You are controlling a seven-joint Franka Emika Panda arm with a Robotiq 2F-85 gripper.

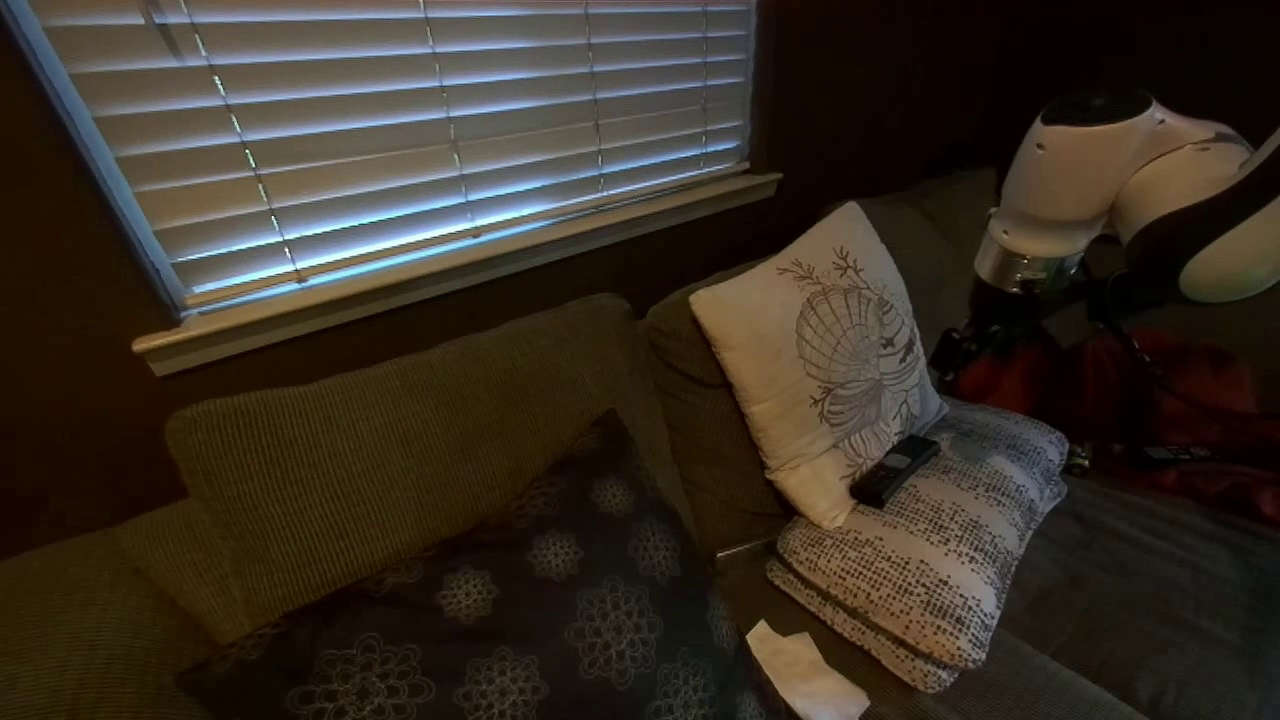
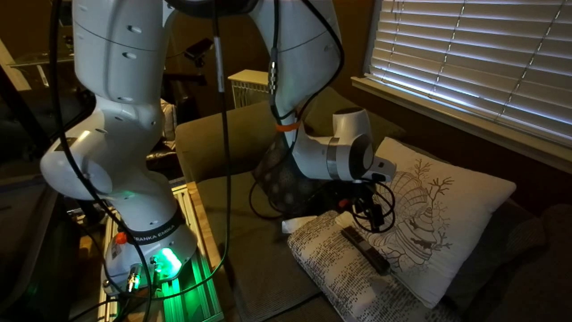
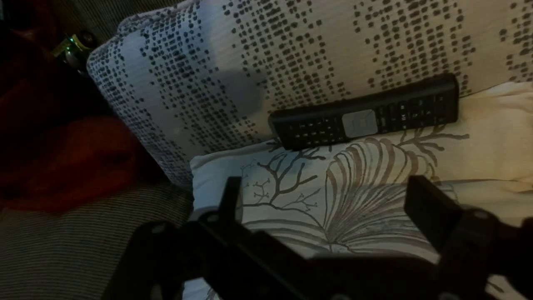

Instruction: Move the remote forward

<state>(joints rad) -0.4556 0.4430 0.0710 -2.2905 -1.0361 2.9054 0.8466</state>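
The remote (image 3: 366,113) is a slim black bar with a grey pad in its middle. It lies on the dotted cushion (image 3: 283,54), along the foot of the white shell-print pillow (image 3: 283,175). It also shows in both exterior views (image 1: 895,470) (image 2: 365,250). My gripper (image 3: 325,183) is open, with nothing between its fingers. In the wrist view the fingers stand over the shell-print pillow, and the remote lies beyond the fingertips, apart from them. In an exterior view the dark gripper (image 2: 373,208) hangs in front of the pillow, above the remote; cables partly hide it.
The shell-print pillow leans on the sofa back. A dark flower-print cushion (image 1: 560,600) and a white folded paper (image 1: 805,670) lie on the sofa. Red cloth (image 3: 83,162) is beside the dotted cushion. A window sill (image 1: 470,265) runs behind. Loose cables (image 2: 268,214) hang from the arm.
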